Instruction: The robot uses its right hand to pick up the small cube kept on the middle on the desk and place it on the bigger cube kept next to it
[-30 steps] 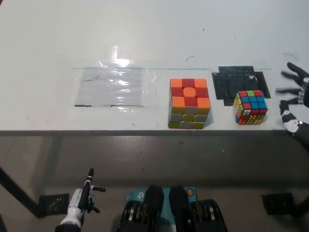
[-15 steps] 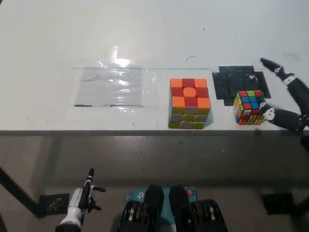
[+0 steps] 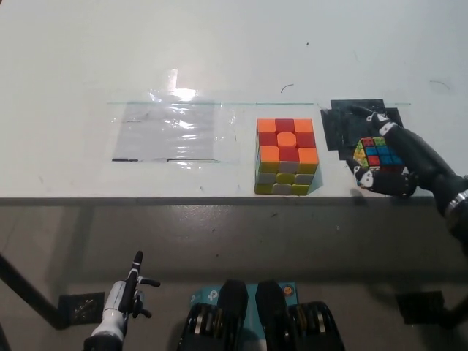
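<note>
**Right hand open around the small cube**

The black right hand [image 3: 398, 162] reaches in from the right edge, its fingers [image 3: 369, 178] open around the small cube [image 3: 375, 152] at front and back, not yet gripping it. The cube sits on the table [image 3: 219, 58] near the front edge, beside a black patch [image 3: 344, 124]. The bigger cube [image 3: 287, 156] stands just to its left, apart. The white left hand [image 3: 123, 303] hangs low at the lower left, its fingers spread.

- The right hand [image 3: 395, 157] is black, with small white patches on its fingers [image 3: 360, 174], on a thick black forearm that carries a pale band at the wrist.
- The left hand [image 3: 126, 300] is slim and white with dark fingers and dark joints.
</note>
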Tool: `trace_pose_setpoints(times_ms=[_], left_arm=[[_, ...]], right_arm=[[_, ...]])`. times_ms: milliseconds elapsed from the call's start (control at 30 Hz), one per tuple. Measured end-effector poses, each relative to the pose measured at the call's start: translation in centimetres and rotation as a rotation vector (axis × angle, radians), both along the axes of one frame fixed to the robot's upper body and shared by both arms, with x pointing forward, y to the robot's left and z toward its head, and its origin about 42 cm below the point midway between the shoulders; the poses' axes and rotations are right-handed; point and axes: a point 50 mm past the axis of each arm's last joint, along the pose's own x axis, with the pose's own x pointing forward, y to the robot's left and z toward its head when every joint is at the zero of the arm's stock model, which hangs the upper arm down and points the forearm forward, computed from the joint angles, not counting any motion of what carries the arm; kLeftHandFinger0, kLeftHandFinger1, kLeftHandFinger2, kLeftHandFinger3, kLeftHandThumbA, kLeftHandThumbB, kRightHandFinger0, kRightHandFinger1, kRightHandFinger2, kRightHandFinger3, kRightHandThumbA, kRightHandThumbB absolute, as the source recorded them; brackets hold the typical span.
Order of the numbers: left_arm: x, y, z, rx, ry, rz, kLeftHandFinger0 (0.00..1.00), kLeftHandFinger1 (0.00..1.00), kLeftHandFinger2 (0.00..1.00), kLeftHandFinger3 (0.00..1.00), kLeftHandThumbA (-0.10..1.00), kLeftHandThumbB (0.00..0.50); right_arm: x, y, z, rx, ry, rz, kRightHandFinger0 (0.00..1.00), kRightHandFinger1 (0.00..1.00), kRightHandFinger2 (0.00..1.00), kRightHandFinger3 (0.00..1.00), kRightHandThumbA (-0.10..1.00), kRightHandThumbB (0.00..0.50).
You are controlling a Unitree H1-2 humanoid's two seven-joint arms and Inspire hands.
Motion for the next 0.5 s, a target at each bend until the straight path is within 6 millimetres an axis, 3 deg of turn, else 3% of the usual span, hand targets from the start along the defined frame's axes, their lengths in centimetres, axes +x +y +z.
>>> trace_pose_setpoints(times_ms=[133,300,433,500], left_arm=[[0.0,0.0,0.0,-0.001,-0.001,0.001,0.32,0.00,0.00,0.00,1.00,0.500],[0.1,0.0,0.0,-0.002,-0.002,0.002,0.32,0.00,0.00,0.00,1.00,0.500],[0.1,0.0,0.1,-0.003,-0.004,0.003,0.27,0.00,0.00,0.00,1.00,0.500],[0.1,0.1,0.1,-0.006,-0.005,0.007,0.29,0.00,0.00,0.00,1.00,0.500]], right_arm=[[1.1,-0.1,0.0,-0.040,-0.006,-0.006,1.00,1.00,1.00,1.00,0.48,0.382],[1.7,-0.7,-0.3,-0.073,-0.014,-0.010,1.00,1.00,1.00,1.00,0.51,0.399],[2.1,-1.4,-0.6,-0.111,-0.026,-0.007,1.00,1.00,1.00,1.00,0.50,0.393],[2.2,-1.9,-0.6,-0.132,-0.036,-0.006,1.00,1.00,1.00,1.00,0.51,0.386]])
